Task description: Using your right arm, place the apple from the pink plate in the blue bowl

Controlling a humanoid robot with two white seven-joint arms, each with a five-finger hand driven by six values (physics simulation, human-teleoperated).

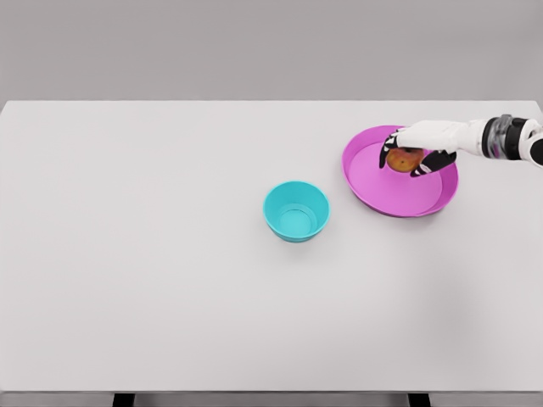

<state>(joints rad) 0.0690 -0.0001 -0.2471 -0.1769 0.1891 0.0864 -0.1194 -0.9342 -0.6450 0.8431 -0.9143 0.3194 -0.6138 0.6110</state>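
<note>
Grasp underway at right of frame: right robot hand curls its fingers around the apple over the pink plate. Next, I'd say, lift and carry it left to the blue bowl at centre of the surface.

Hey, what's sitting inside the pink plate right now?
An apple sits in the pink plate, with the right hand curled around it. The fingers cover much of the apple, so its underside and contact with the plate can't be seen.
</note>
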